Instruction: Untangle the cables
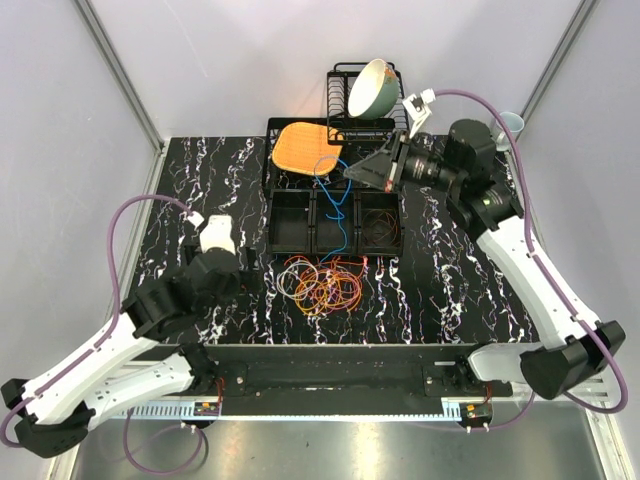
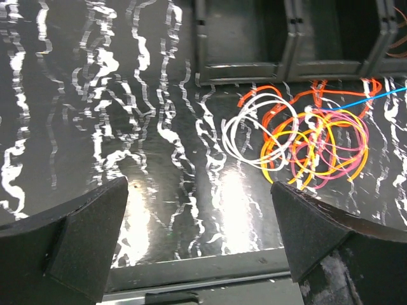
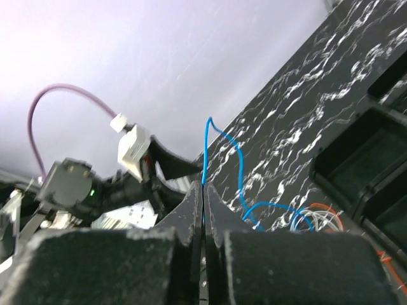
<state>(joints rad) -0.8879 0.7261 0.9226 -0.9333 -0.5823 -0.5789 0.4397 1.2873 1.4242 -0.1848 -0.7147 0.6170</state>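
Note:
A tangle of thin cables (image 1: 320, 283) in orange, yellow, red, pink and white lies on the black marbled table in front of the bins. It shows at the upper right of the left wrist view (image 2: 311, 140). My right gripper (image 1: 352, 172) is shut on a blue cable (image 1: 336, 215) and holds it high above the bins. The cable hangs down into the tangle. In the right wrist view the shut gripper (image 3: 203, 189) pinches the blue cable (image 3: 240, 166). My left gripper (image 1: 232, 258) is open and empty (image 2: 197, 235), low over the table, left of the tangle.
A black tray of three bins (image 1: 290, 222) stands behind the tangle; the right bin holds a coiled cable. A wooden board (image 1: 305, 148), a dish rack (image 1: 340, 75) with a bowl (image 1: 372, 88) and a cup (image 1: 510, 122) are at the back. The table's front rail (image 2: 210, 264) is near my left fingers.

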